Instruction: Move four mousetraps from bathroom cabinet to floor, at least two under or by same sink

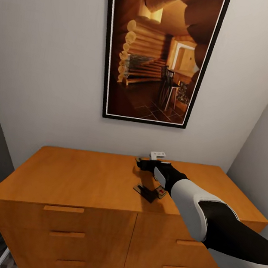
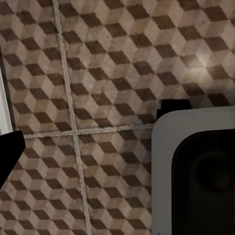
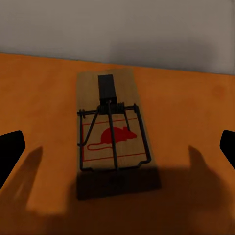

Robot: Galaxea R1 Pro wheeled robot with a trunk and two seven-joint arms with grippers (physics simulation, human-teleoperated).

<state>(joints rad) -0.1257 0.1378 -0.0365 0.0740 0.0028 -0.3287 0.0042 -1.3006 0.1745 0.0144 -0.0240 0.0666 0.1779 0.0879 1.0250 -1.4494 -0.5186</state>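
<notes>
One mousetrap (image 3: 113,128), a small wooden board with dark wire and a red mouse print, lies flat on the top of the orange-brown cabinet (image 1: 78,177), close to the wall. It is the tiny board at the fingertips of my right gripper. My right gripper (image 1: 142,164) hovers over the cabinet top. It is open (image 3: 117,152), its fingers spread wide to either side of the trap without touching it. My left gripper (image 2: 117,152) hangs open over the cube-patterned bathroom floor (image 2: 107,63), holding nothing.
A large framed picture (image 1: 158,51) hangs on the wall above the cabinet. Walls close in on both sides of the cabinet. All of the cabinet's drawers (image 1: 67,232) are closed. A white and black part of my own body (image 2: 196,171) sits beside the left gripper.
</notes>
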